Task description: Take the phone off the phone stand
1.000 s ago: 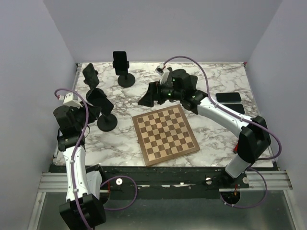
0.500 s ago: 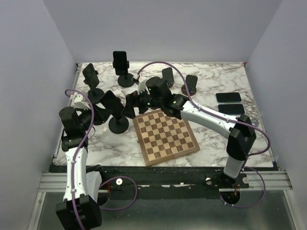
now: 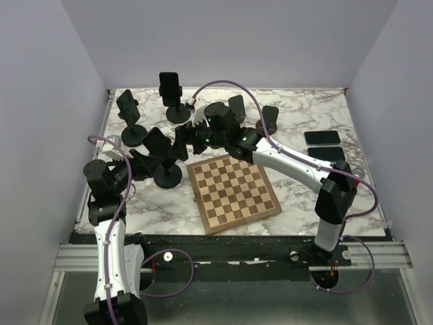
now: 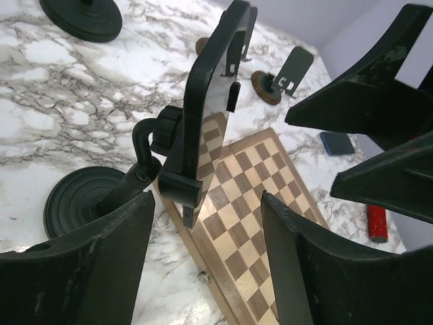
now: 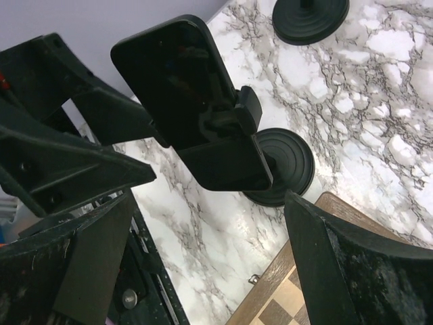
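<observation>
The black phone (image 3: 156, 142) sits clamped in a black stand with a round base (image 3: 167, 175) left of the chessboard. In the left wrist view the phone (image 4: 211, 81) shows edge-on, above and ahead of the fingers. In the right wrist view its dark screen (image 5: 177, 84) faces the camera above the base (image 5: 283, 166). My left gripper (image 3: 140, 164) (image 4: 203, 271) is open just left of the stand. My right gripper (image 3: 181, 144) (image 5: 203, 271) is open just right of the phone. Neither touches it.
A wooden chessboard (image 3: 233, 189) lies right of the stand. Two more stands with phones (image 3: 128, 107) (image 3: 170, 87) are at the back left. Two empty stands (image 3: 237, 105) (image 3: 269, 119) are at the back middle. Two loose phones (image 3: 322, 137) lie at the right.
My right arm has swung left from the back middle to the phone's right side. The stand's base has shifted a little right, and my left gripper has followed it.
</observation>
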